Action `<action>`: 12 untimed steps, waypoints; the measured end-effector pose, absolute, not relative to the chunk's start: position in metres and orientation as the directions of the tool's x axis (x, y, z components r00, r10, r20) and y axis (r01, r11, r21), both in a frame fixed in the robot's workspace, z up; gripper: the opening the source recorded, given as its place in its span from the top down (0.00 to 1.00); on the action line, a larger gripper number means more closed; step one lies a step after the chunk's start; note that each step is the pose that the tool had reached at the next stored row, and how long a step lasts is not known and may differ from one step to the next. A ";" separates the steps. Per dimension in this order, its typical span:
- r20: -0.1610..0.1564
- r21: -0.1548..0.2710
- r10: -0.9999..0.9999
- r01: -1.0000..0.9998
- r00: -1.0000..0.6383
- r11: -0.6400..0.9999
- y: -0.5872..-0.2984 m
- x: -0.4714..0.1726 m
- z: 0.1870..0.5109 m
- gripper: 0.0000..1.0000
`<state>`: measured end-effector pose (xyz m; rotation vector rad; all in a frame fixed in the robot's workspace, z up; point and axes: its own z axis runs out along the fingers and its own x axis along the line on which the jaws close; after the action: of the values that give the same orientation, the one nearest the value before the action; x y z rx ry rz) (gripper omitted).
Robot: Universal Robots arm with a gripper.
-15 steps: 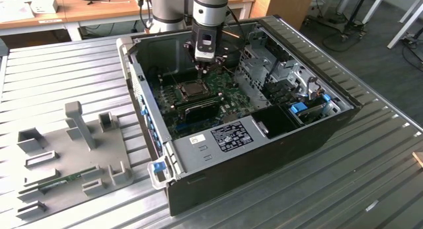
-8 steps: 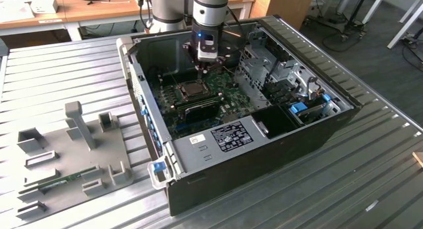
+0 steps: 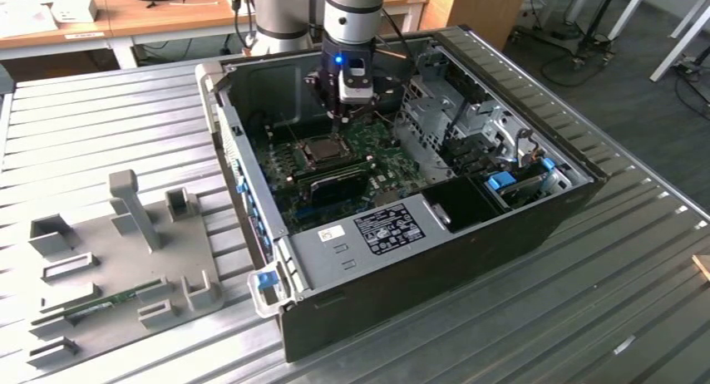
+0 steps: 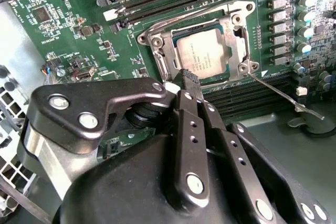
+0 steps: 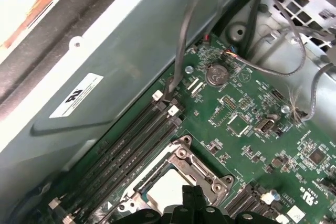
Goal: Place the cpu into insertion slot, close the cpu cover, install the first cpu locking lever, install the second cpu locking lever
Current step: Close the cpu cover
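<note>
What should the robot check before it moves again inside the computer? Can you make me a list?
1. cpu seated: ok, it lies flat in the frame's window.
2. cover closed: ok, it looks flat around the cpu.
3. lever locked: not ok, it sticks out free over the board.
4. other lever hooked: cannot tell.
5. tool in place: ok, its tip is at the cover's edge.

Walls (image 3: 278, 85) hem insertion slot (image 3: 322, 150); overhead free
</note>
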<state>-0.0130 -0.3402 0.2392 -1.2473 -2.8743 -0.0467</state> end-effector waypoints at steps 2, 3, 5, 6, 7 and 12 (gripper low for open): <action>0.019 0.024 0.730 0.730 -0.683 0.683 -0.340 -0.013 0.239 0.90; 0.019 0.024 0.730 0.730 -0.683 0.683 -0.340 -0.013 0.239 0.90; 0.019 0.024 0.730 0.730 -0.683 0.683 -0.340 -0.013 0.239 0.90; 0.019 0.024 0.730 0.730 -0.683 0.683 -0.340 -0.013 0.239 0.90; 0.019 0.024 0.730 0.730 -0.683 0.683 -0.340 -0.013 0.239 0.90; 0.019 0.024 0.728 0.729 -0.685 0.685 -0.340 -0.013 0.239 0.90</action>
<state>-0.0130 -0.3402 0.2392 -1.2435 -2.8759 -0.0467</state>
